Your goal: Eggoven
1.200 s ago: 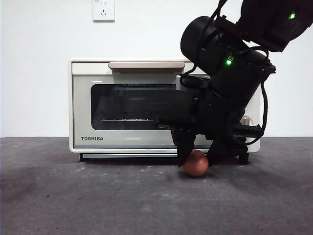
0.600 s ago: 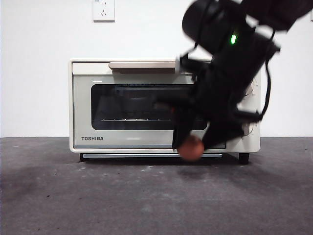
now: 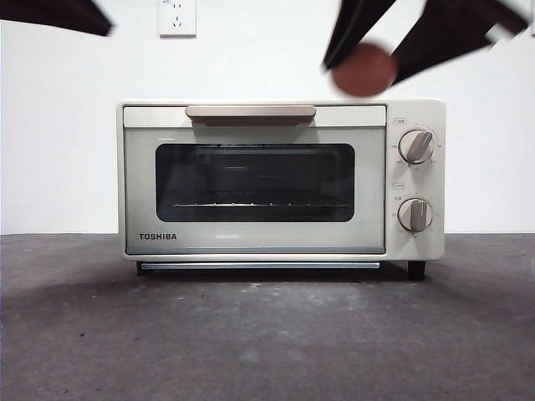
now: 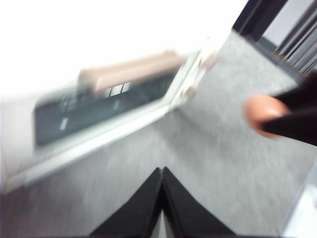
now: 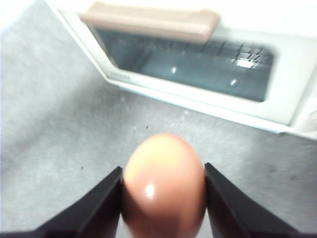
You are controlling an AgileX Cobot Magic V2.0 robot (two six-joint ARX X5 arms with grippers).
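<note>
The reddish-brown egg (image 3: pixel 364 69) hangs high in the front view, above the oven's right top, held between the black jaws of my right gripper (image 3: pixel 365 58). From the right wrist the egg (image 5: pixel 164 184) fills the gap of that gripper (image 5: pixel 163 191), which is shut on it, with the oven door at the top of the view. The cream TOSHIBA oven (image 3: pixel 280 184) stands on the table, door closed, beige handle (image 3: pixel 251 112) across the top. My left gripper (image 4: pixel 162 173) is shut and empty, hovering in front of the oven (image 4: pixel 114 106); it sees the held egg (image 4: pixel 265 114) off to one side.
Two knobs (image 3: pixel 415 146) sit on the oven's right panel. A dark grey mat (image 3: pixel 267 334) covers the table in front. A white wall with a socket (image 3: pixel 176 17) is behind. A black arm tip (image 3: pixel 58 15) shows at the top left corner.
The right gripper has lifted the egg from the mat in front of the oven up to above the oven's top right. A black arm tip has appeared at the top left.
</note>
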